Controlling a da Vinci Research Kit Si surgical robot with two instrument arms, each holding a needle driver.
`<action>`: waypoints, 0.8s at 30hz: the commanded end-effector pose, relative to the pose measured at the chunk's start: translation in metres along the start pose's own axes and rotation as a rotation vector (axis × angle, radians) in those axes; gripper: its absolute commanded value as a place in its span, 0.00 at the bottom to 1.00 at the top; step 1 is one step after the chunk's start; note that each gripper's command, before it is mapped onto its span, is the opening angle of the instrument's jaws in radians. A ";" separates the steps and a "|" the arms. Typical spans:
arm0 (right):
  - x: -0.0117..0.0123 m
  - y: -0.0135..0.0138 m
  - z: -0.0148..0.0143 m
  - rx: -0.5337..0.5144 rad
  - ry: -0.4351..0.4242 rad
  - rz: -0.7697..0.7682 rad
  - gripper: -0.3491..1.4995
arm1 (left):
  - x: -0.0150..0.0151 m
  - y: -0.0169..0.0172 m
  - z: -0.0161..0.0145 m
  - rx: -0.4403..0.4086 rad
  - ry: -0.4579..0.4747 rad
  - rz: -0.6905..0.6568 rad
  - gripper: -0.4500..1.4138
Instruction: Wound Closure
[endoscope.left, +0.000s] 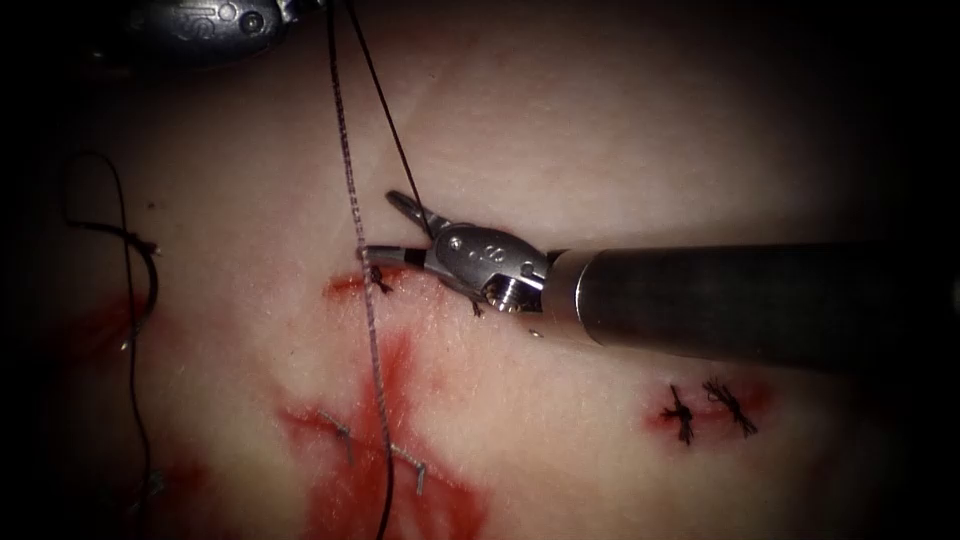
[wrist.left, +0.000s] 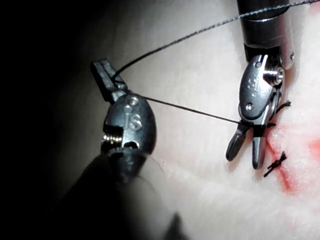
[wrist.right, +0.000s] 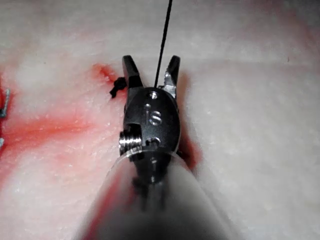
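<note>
My right tool (endoscope.left: 381, 224) lies across the tissue (endoscope.left: 600, 130) from the right with its jaws open. A dark thread strand (endoscope.left: 395, 130) runs between them, untouched by either jaw. A knot (endoscope.left: 378, 280) with short tails sits on the cut (endoscope.left: 345, 287) just below its tips. My left tool (endoscope.left: 295, 8) is at the upper left, shut on the thread (wrist.left: 190, 111). Up close the left tool (wrist.left: 100, 67) pinches the strand, which runs taut to the open right tool (wrist.left: 244, 161). The right tool (wrist.right: 151, 60) straddles the thread (wrist.right: 162, 40) beside the knot (wrist.right: 117, 86). Neither tool holds the needle.
A second, paler strand (endoscope.left: 352, 200) runs down past the knot over red fluid (endoscope.left: 400, 490). Two dark knotted stitches (endoscope.left: 705, 410) sit at the lower right. A loose dark loop of thread (endoscope.left: 135, 290) lies far left; whether the needle is on it I cannot tell.
</note>
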 end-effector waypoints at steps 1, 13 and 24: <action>-0.0001 -0.0004 0.0004 0.000 0.008 0.007 0.14 | -0.0003 -0.0001 0.0008 0.001 0.002 0.003 0.00; 0.0006 -0.0002 0.0003 -0.013 0.017 -0.008 0.00 | 0.0007 0.0005 0.0005 -0.006 0.012 0.004 0.00; 0.0012 0.0034 -0.0081 -0.008 0.020 0.006 0.90 | 0.0030 0.0033 0.0005 -0.003 0.045 0.024 0.00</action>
